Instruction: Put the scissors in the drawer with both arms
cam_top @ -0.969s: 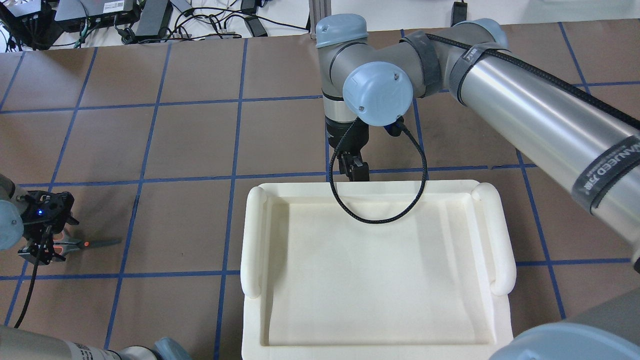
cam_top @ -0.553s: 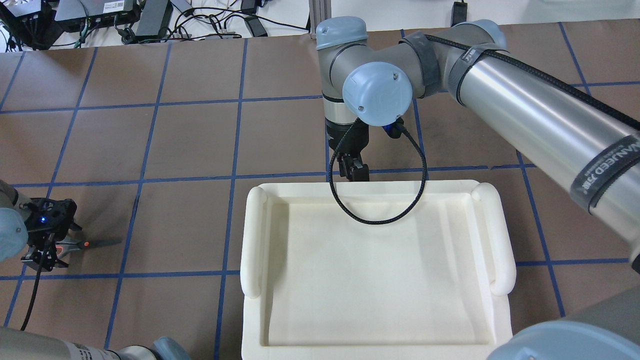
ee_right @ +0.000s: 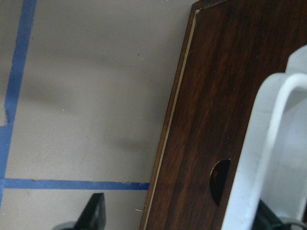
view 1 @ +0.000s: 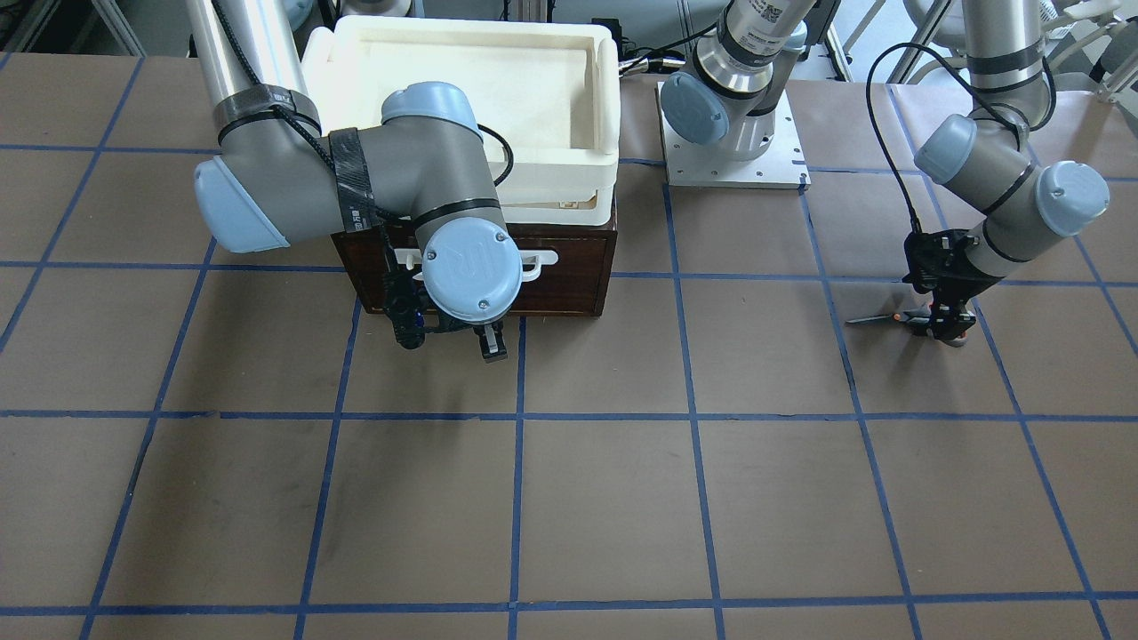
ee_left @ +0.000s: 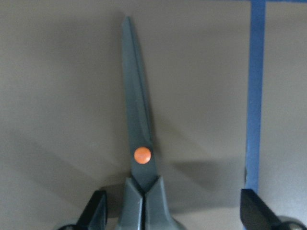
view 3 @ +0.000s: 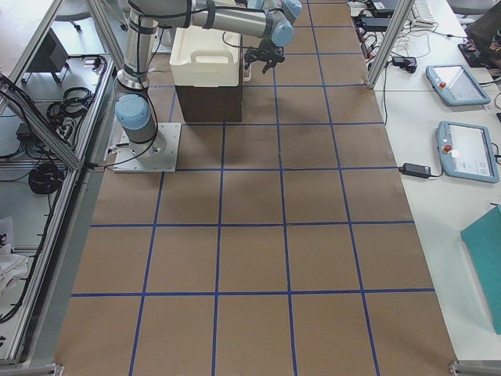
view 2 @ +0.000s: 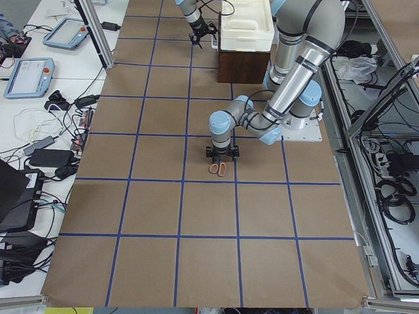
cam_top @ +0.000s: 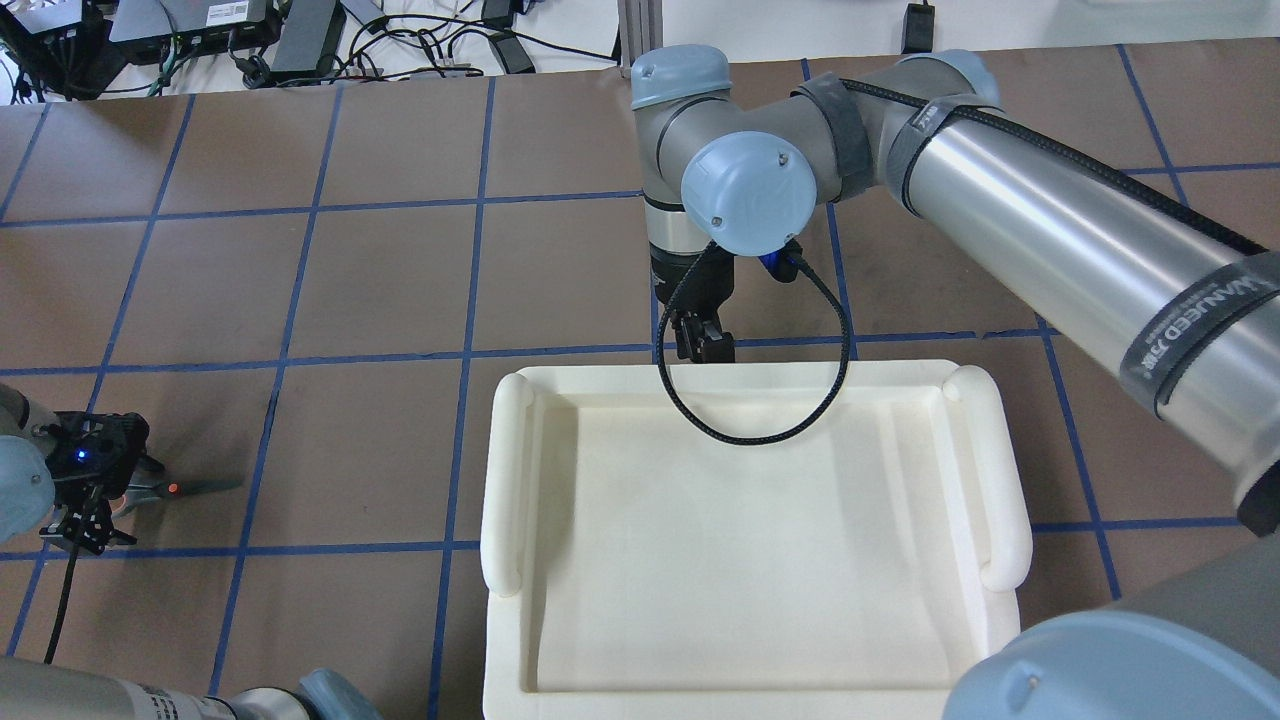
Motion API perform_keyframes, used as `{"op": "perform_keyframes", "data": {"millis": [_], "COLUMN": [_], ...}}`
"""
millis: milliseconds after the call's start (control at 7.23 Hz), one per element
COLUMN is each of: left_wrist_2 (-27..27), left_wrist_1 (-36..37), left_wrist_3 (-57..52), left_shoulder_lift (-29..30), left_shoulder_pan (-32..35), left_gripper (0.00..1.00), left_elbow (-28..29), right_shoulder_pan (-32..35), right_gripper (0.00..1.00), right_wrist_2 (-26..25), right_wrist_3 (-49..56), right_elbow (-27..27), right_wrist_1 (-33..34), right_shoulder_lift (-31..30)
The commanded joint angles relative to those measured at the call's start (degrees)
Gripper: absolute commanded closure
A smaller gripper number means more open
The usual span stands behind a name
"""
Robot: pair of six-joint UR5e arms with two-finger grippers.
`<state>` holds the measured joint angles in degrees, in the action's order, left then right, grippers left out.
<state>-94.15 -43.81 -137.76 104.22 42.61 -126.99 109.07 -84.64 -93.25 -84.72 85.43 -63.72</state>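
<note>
The scissors (cam_top: 190,487) lie flat on the table at the left, blades shut; they also show in the front view (view 1: 876,317) and the left wrist view (ee_left: 139,143). My left gripper (cam_top: 98,488) is low over their handles, open, its fingers (ee_left: 96,213) on either side of them. The dark brown drawer (view 1: 569,284) is shut under the white foam tray. My right gripper (view 1: 487,342) hangs in front of the drawer front (ee_right: 206,96), open, with the white bar handle (ee_right: 273,143) between its fingers, close to the right one.
The white foam tray (cam_top: 505,470) sits on top of the drawer box and hides it from overhead. The left arm's base plate (view 1: 733,160) stands beside the box. Blue tape lines grid the brown table. Cables and devices lie beyond the far edge (cam_top: 300,40).
My left gripper has shifted slightly down in the overhead view. My right wrist has shifted slightly. The scissors have not moved.
</note>
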Motion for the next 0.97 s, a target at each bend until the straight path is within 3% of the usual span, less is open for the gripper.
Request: {"op": "perform_keyframes", "data": {"millis": [0,553,830], "left_wrist_2": [0.46,1.51,1.60], "left_wrist_1": [0.04,0.04,0.13], "left_wrist_3": [-0.22,-0.31,-0.40], "left_shoulder_lift": [0.46,0.99,0.90], "left_shoulder_pan": [-0.07,-0.07,0.02], "left_gripper": [0.13,0.26,0.42], "left_elbow": [0.16,0.07,0.42], "right_shoulder_pan": [0.00,-0.09,-0.17], "right_gripper": [0.00,0.00,0.00], "right_wrist_2": [0.00,-0.88,-0.96], "right_wrist_3": [0.61,3.77,4.29], "right_elbow": [0.17,0.70,0.96], "right_wrist_1": [0.53,7.02,8.87], "right_shoulder_lift": [0.26,0.35,0.96]}}
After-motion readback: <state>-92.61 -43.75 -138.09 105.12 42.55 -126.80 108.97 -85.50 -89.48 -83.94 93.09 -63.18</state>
